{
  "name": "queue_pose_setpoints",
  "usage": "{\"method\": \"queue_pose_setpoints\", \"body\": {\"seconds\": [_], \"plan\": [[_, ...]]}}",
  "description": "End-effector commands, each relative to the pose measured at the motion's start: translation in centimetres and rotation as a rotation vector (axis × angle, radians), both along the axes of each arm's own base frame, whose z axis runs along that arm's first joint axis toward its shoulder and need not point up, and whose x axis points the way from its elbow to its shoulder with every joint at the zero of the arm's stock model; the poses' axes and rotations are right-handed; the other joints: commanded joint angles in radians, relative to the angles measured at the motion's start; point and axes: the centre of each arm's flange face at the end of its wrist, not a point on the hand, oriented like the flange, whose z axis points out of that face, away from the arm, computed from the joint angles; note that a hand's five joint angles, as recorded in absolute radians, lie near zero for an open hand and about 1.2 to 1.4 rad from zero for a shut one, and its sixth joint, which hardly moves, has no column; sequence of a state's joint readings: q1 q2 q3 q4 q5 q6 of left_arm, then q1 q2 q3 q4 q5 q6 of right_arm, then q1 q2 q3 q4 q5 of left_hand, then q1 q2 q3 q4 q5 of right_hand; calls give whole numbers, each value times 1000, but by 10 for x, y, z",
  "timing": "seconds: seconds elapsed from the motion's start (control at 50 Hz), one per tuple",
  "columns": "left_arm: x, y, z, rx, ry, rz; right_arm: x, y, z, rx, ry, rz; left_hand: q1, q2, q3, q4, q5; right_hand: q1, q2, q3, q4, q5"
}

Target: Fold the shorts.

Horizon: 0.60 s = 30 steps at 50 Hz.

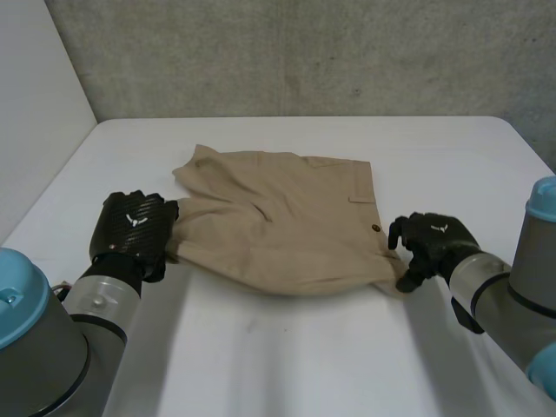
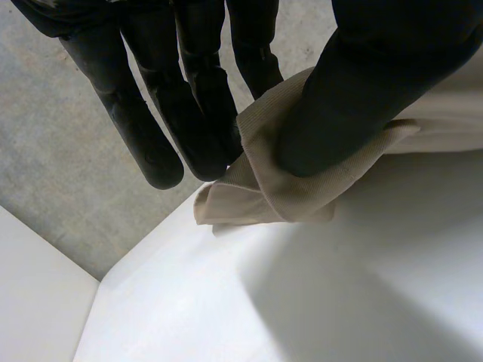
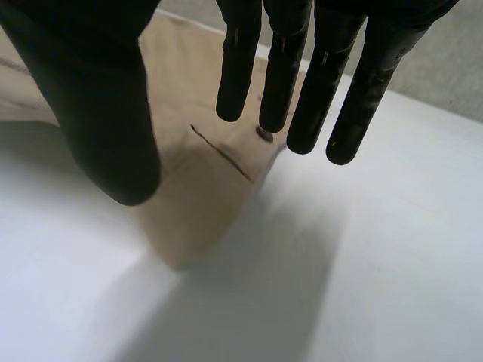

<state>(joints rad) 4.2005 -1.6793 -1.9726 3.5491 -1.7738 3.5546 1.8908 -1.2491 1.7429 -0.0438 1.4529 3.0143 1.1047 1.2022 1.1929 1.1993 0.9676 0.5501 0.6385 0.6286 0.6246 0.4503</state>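
Note:
Tan shorts lie folded over on the white table, with a button and a pocket flap near their right edge. My left hand is at the shorts' near left corner. In the left wrist view its thumb pinches a bunched fold of the cloth against the fingers. My right hand sits at the near right corner. The right wrist view has its fingers straight and spread from the thumb, above the cloth corner, which hangs loose above the table.
A grey concrete wall runs behind the table's far edge, and a white panel stands along the left side. Bare tabletop stretches in front of the shorts and on both sides of them.

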Motion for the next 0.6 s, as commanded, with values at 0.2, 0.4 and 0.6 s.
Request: {"method": "queue_pose_setpoints", "body": {"seconds": [0.2, 0.4, 0.6], "plan": [[4, -6, -1, 12, 27, 17, -2, 21, -18, 4, -27, 53, 292, 194, 203, 197, 254, 87, -2, 8, 12, 12], [4, -7, -1, 13, 27, 21, 4, 5, -35, -56, -32, 57, 292, 194, 203, 197, 254, 122, 34, 44, 47, 47], [5, -6, -2, 17, 23, 20, 12, -6, -38, -80, -28, 64, 292, 194, 203, 197, 254, 760, 672, 682, 686, 685]]}}
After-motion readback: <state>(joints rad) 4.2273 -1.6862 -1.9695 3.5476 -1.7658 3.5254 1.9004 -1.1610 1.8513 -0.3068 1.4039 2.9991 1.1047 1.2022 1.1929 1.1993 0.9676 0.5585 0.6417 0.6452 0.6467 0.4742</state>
